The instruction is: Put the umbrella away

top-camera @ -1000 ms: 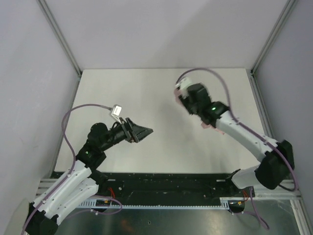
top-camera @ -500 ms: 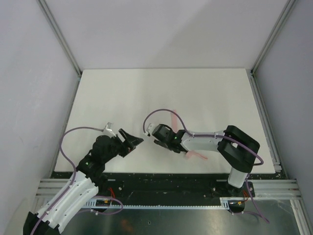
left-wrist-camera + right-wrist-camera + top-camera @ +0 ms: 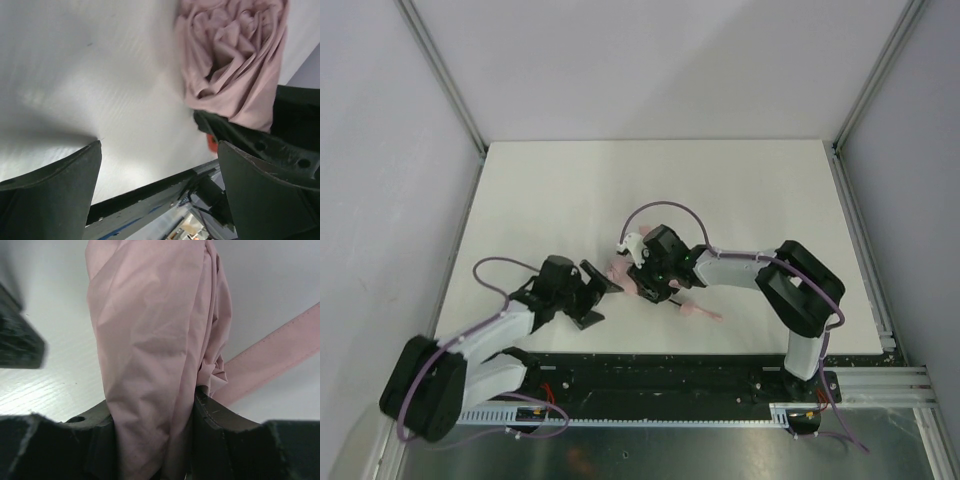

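A pale pink folded umbrella [image 3: 150, 340] sits at the near middle of the white table [image 3: 620, 190], its bunched fabric clamped in the right gripper [image 3: 645, 280], while the left gripper [image 3: 598, 298], just beside its end, gapes wide, holding nothing.

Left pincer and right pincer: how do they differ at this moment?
The left pincer stands wide open and empty; the right pincer is clamped on the umbrella. The left pincer faces the umbrella's bunched end without touching; the right grips its folded fabric. Both are low over the table, close together.
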`<state>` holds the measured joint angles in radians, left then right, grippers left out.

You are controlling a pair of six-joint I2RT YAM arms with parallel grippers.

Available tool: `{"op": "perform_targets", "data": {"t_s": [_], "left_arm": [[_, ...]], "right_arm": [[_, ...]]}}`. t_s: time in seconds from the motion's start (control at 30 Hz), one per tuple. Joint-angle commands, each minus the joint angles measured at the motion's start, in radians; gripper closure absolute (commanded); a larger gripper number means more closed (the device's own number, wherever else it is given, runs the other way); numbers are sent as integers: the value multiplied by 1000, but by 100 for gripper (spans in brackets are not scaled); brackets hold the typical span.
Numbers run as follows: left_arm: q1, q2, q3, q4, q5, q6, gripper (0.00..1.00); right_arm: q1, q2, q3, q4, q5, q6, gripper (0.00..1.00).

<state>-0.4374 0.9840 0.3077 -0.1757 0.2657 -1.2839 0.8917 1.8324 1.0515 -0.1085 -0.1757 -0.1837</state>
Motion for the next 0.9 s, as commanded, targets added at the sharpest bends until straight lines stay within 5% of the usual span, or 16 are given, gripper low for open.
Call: {"op": "perform_targets", "data": {"t_s": [0.0, 0.3, 0.87], "left_arm": [[6, 150, 120, 117, 68, -47, 1], [-6, 214, 169, 130, -39, -172, 1], [-41, 444, 267, 206, -100, -147, 2]], "right_arm": [[-31, 111, -57, -108, -224, 42, 100], [-94, 131, -56, -86, -287, 51, 100], [-140, 141, -36, -66, -380, 71, 100]]}}
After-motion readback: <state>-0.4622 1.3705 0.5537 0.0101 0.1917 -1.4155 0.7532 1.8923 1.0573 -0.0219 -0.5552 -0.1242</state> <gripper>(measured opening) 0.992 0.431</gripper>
